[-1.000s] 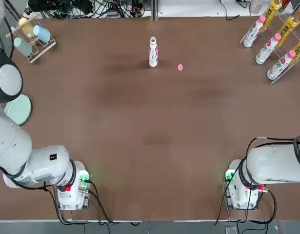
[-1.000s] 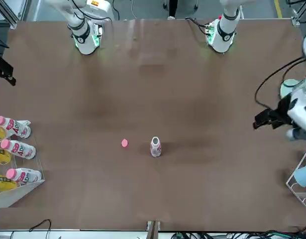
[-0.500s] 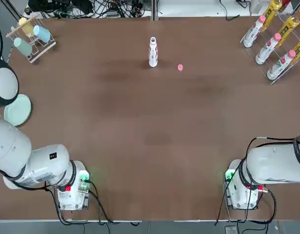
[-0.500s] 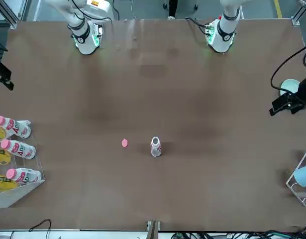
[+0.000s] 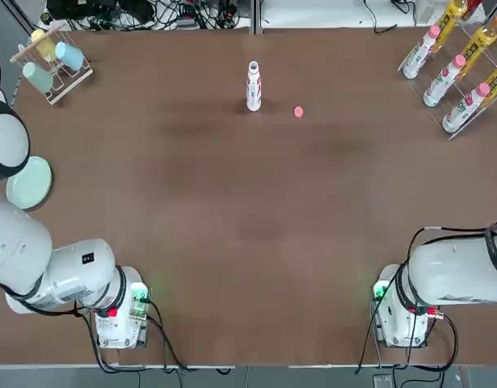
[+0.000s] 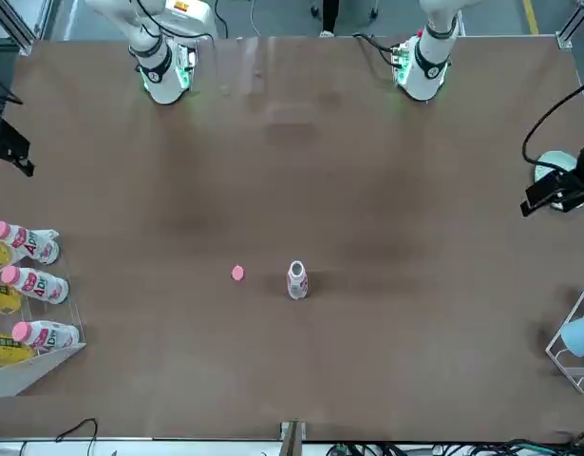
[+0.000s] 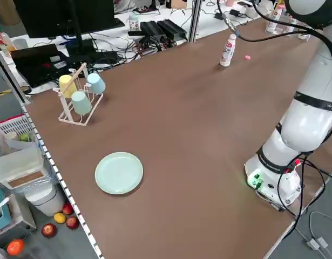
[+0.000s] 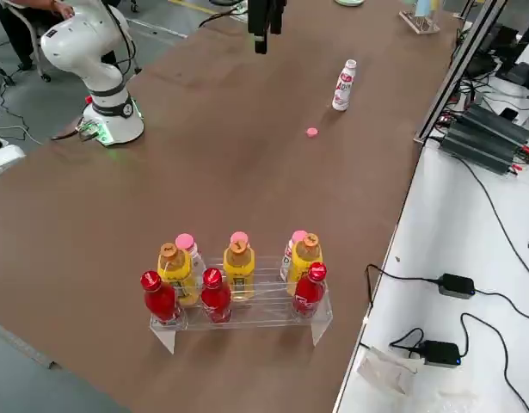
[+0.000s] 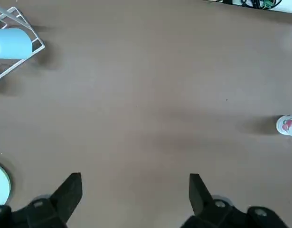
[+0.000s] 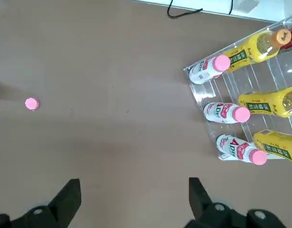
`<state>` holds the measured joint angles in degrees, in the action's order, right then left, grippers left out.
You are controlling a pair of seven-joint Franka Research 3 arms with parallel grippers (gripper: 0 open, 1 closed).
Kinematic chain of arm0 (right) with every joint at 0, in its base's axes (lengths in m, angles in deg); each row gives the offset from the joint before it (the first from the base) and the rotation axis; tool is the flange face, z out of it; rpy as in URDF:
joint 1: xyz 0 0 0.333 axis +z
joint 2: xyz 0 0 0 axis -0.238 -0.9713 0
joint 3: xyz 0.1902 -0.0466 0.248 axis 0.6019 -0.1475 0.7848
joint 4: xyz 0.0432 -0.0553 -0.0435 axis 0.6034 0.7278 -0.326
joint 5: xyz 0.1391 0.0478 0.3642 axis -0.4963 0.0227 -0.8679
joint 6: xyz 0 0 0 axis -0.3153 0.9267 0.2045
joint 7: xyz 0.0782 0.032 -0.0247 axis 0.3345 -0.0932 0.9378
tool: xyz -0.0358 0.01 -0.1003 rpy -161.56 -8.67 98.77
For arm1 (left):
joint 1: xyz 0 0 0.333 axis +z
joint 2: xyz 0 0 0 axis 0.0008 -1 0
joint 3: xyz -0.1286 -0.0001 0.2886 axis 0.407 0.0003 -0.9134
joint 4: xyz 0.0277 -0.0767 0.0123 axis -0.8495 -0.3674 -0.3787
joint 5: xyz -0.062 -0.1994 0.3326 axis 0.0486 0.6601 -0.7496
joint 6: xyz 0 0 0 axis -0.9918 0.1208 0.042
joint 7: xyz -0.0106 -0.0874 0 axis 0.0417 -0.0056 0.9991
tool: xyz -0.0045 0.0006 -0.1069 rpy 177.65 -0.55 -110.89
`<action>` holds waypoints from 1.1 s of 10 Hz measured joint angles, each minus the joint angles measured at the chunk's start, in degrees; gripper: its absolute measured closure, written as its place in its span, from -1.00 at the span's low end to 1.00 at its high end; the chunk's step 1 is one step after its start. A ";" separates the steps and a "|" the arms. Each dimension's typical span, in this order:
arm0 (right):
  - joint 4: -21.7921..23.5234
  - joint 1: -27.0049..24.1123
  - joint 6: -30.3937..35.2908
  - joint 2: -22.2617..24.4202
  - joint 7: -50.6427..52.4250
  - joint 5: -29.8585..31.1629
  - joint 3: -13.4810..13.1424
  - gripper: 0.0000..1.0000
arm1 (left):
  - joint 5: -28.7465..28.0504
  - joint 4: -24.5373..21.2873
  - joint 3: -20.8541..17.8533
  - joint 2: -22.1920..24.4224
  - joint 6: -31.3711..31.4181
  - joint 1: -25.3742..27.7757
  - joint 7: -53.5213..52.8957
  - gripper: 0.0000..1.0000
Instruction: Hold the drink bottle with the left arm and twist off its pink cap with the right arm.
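The drink bottle (image 5: 253, 86) stands upright at the far middle of the table, its white neck bare. The pink cap (image 5: 298, 112) lies flat on the table a short way to the bottle's right, apart from it. My left gripper (image 6: 550, 193) hangs open above the table's left edge, near the green plate and far from the bottle; its wrist view shows the bottle (image 9: 287, 125) small and distant beyond the open left gripper (image 9: 135, 183). My right gripper (image 6: 9, 152) is open over the right edge; the cap (image 10: 32, 103) lies far beyond the right gripper (image 10: 134, 185).
A clear rack (image 5: 462, 105) of pink-capped white and yellow bottles stands at the far right. A wire cup rack (image 5: 52, 61) with pastel cups is at the far left, a pale green plate (image 5: 30, 182) nearer on the left. Both arm bases sit at the near edge.
My left gripper has drawn back toward the table's left edge. The right gripper has shifted slightly. Bottle and cap have not moved.
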<state>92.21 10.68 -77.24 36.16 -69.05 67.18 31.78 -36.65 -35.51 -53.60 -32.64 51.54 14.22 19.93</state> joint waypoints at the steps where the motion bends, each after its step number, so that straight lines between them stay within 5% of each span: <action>1: 0.00 -0.04 1.13 -0.19 -0.01 0.00 -0.07 -1.00 | 0.00 0.00 0.08 0.00 -0.01 -0.11 0.15 -0.99; 7: -0.03 -0.14 2.14 -0.19 -7.11 -0.54 -0.31 -1.00 | -0.30 0.26 1.87 -0.78 0.14 -1.77 4.24 -0.99; 9: -0.03 0.09 2.28 -0.19 -8.46 -0.68 -0.13 -1.00 | -0.77 0.47 -7.89 -0.84 0.14 -10.43 2.04 -0.99; 11: -0.03 0.29 2.39 -0.19 -8.55 -0.68 0.13 -1.00 | -0.78 0.50 -11.35 -0.84 0.10 -12.78 0.69 -1.00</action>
<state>92.18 10.97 -74.84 35.96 -77.60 66.50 31.91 -37.43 -35.00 -64.95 -33.48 51.64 1.44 20.62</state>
